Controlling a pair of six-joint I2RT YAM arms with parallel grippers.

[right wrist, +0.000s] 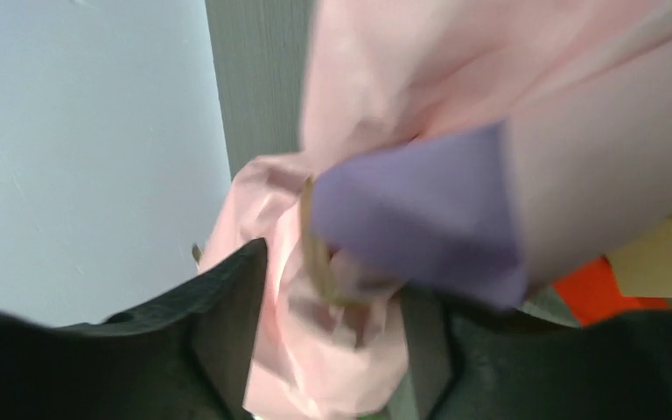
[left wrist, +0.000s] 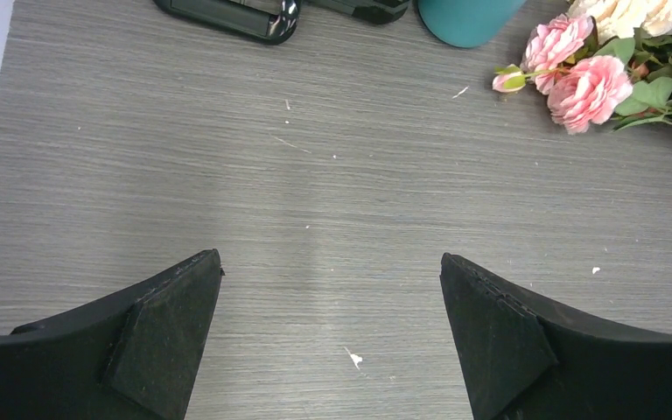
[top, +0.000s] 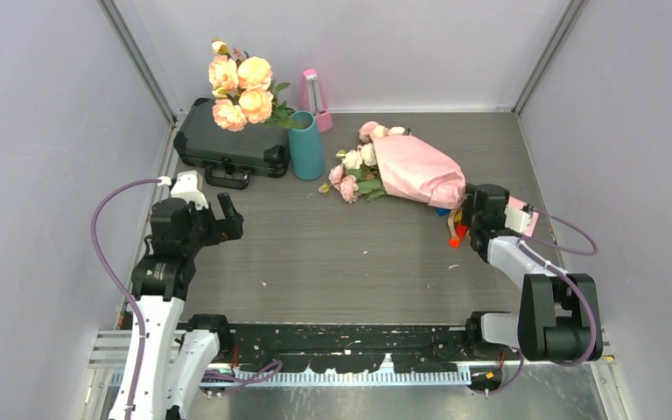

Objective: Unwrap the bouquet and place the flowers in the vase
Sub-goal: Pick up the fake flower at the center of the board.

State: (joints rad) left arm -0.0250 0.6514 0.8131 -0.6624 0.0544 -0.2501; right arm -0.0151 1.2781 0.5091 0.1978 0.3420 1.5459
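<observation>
Bouquet (top: 407, 166): lies on its side at the bench's (top: 341, 254) far right, still wrapped in pink paper (right wrist: 455, 79).
Flowers (top: 354, 171): pink and cream heads stick out of the wrap's left end, near the vase.
Vase (top: 306, 144): teal, upright, just left of the flowers and touching the black case (top: 227, 144).
Peach roses (top: 241, 87): above the case; whether they stand in the vase cannot be told.
Metronome (top: 315, 92): pink, behind the vase.
Right pincer (right wrist: 328, 306): at the bouquet's tied end, with paper and tan ribbon (right wrist: 315, 254) between its fingers; the view is blurred, so whether it is grasping cannot be told.
Left pincer (left wrist: 331, 262): released, spread wide over bare bench, well apart from the bouquet.
</observation>
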